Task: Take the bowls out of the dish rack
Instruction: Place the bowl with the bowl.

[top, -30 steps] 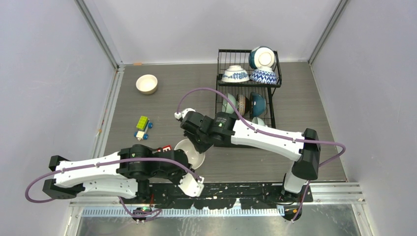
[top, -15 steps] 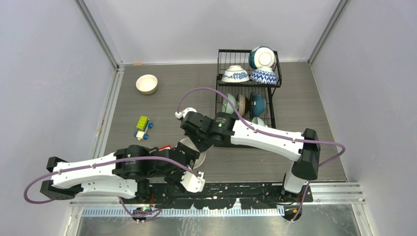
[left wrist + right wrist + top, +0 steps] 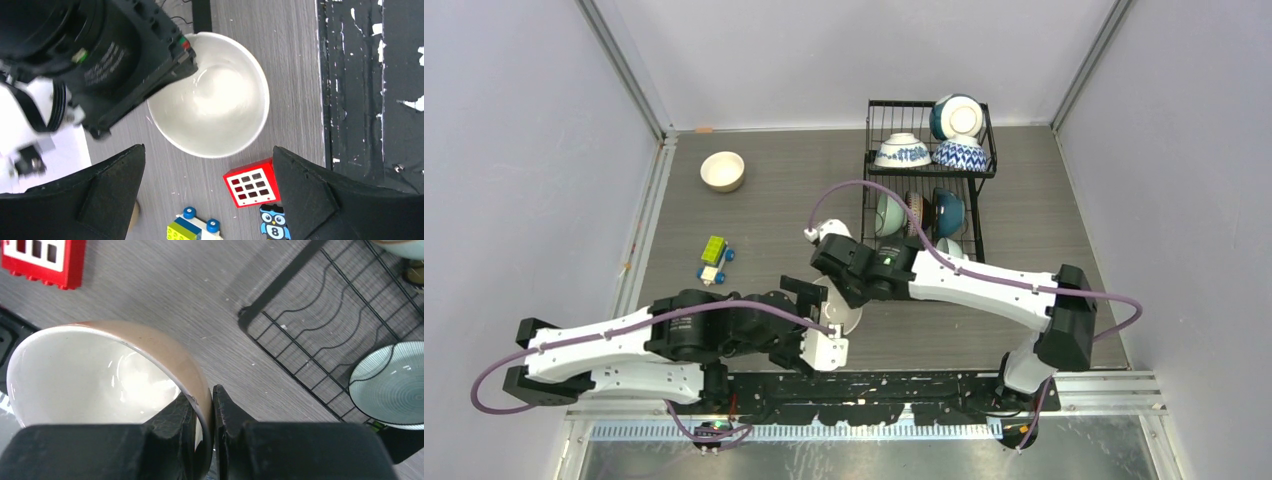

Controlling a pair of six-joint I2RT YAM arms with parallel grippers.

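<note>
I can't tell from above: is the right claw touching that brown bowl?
Touching. The right wrist view shows the right gripper shut on the brown bowl, one finger inside its rim, one outside.

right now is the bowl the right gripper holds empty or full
Empty. The bowl shows a bare white inside in both wrist views, with nothing in it; the right gripper pinches its rim.
</note>
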